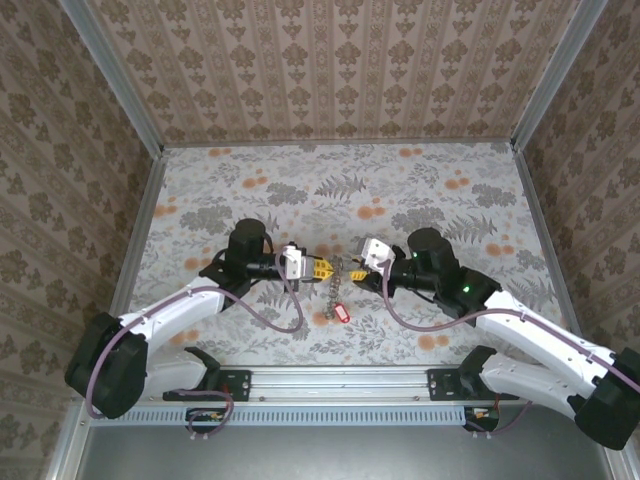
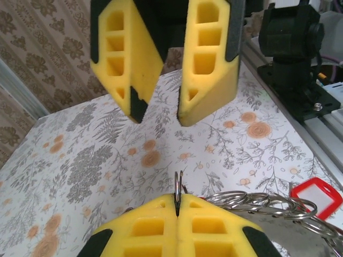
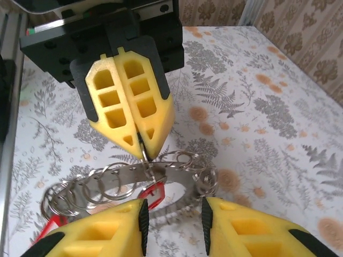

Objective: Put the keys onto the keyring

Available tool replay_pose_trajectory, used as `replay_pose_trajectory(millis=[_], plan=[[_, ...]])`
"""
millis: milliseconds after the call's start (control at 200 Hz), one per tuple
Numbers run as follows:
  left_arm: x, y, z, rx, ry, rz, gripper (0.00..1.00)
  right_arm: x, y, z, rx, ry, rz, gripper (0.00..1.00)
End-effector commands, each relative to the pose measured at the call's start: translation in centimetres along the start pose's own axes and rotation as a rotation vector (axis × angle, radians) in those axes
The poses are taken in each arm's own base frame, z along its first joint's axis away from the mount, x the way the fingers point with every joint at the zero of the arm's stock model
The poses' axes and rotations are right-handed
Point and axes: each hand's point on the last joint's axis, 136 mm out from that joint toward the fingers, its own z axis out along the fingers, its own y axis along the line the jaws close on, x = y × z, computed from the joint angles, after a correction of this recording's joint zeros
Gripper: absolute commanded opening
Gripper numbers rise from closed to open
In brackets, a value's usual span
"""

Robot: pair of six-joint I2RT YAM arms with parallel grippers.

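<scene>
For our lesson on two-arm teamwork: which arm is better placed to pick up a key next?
Right, probably. The right gripper stands open and free; the left gripper is shut on the keyring, steadying it. The red-tagged key lies close by.

Floral tabletop [image 1: 300, 175], patterned walls [image 1: 330, 60]

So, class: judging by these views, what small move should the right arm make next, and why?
Probably ease the right gripper forward and close it on the keyring. Its jaws stand open and empty with the ring just ahead, while the left gripper is shut on the ring's edge. A second grip would likely steady it.
</scene>
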Motion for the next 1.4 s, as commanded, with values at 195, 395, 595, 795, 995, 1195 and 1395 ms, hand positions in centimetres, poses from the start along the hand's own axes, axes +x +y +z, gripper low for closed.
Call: replay_pose_trajectory(millis=[195, 395, 595, 795, 995, 1195, 1395], plan=[[-3.1, 0.5, 0.6, 0.015, -0.092, 0.039, 0.0, -0.4, 1.0, 1.5, -0.12, 0.038, -0.129, 0.33], [-3.5, 0.6, 0.8, 0.016, -0.107, 0.027, 0.0, -0.4, 2.0, 2.1, -0.177, 0.024, -0.126, 0.31], [-3.6, 0.6, 0.9, 0.019, -0.111, 0.016, 0.0, -0.6, 2.3, 1.8, -0.186, 0.008, -0.132, 0.26], [-3.5, 0.6, 1.0, 0.021, -0.107, 0.001, 0.0, -0.5, 2.2, 1.6, -0.182, 0.022, -0.143, 0.12], [-1.7, 0.6, 1.2, 0.03, -0.024, -0.051, 0.04, -0.8, 2.2, 1.4, -0.189, 0.03, -0.16, 0.02], [-0.3, 1.3, 1.1, -0.013, 0.076, -0.075, 0.19, 0.1, 1.9, 1.5, -0.191, 0.114, -0.151, 0.0], [0.7, 1.6, 1.1, -0.022, 0.162, -0.076, 0.2, 0.5, 1.7, 2.0, -0.185, 0.162, -0.128, 0.0]])
